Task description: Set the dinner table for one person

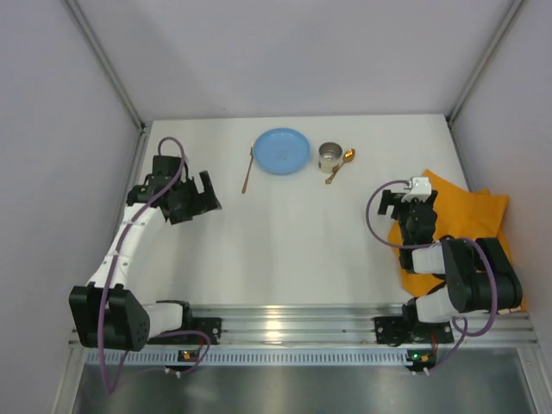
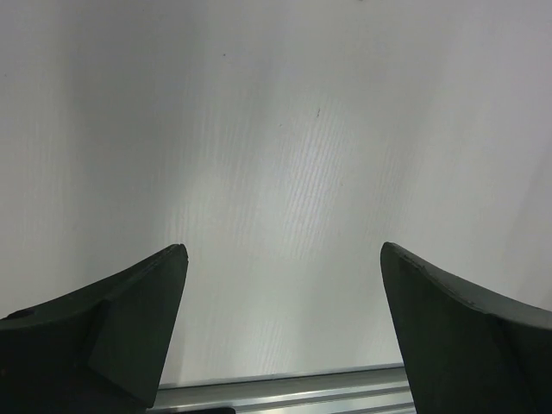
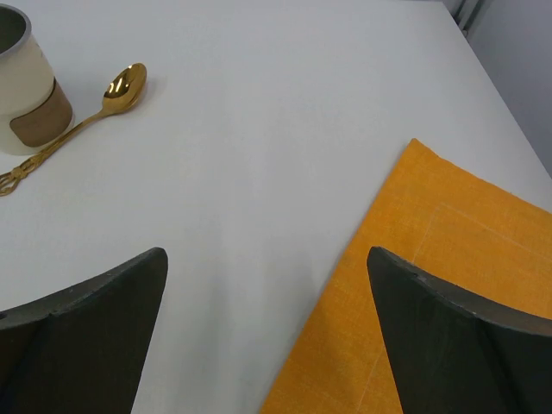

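Note:
The white dinner table (image 1: 293,233) carries a blue plate (image 1: 281,150) at the back, a thin gold utensil (image 1: 247,170) left of it, a metal-lined cup (image 1: 330,156) and a gold spoon (image 1: 339,166) right of it. The cup (image 3: 26,86) and spoon (image 3: 86,121) also show in the right wrist view. An orange placemat (image 1: 470,216) lies at the right edge. My right gripper (image 1: 412,205) is open and empty over the placemat's left edge (image 3: 431,285). My left gripper (image 1: 195,200) is open and empty over bare table (image 2: 285,172) at the left.
Grey walls close in the table on the left, back and right. An aluminium rail (image 1: 293,323) with the arm bases runs along the near edge; it also shows in the left wrist view (image 2: 285,392).

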